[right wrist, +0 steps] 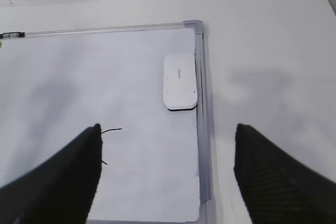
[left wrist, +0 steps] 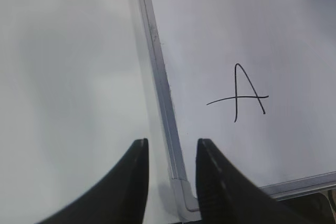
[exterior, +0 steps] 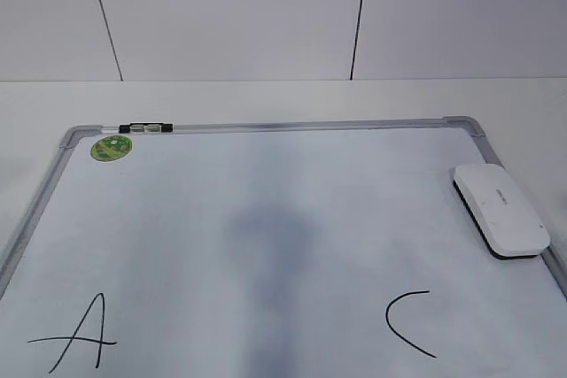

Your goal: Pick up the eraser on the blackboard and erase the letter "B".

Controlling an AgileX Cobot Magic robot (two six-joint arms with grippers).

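Observation:
The blackboard (exterior: 292, 174) is a white board with a grey frame, lying flat on the table. The eraser (exterior: 500, 210), a white block with a black underside, lies on the board by its right edge, and shows in the right wrist view (right wrist: 180, 81). No letter "B" shows; a grey shadow (exterior: 270, 245) lies between the "A" (exterior: 80, 335) and the "C" (exterior: 406, 320). My right gripper (right wrist: 168, 129) is wide open and empty, above the board's near right corner, short of the eraser. My left gripper (left wrist: 170, 148) is open and empty over the board's near left corner, beside the "A" (left wrist: 239, 95).
A small black-and-clear marker (exterior: 144, 127) lies on the board's far frame near the round green sticker (exterior: 112, 148). White table surrounds the board, and a white panelled wall stands behind. Neither arm shows in the exterior view.

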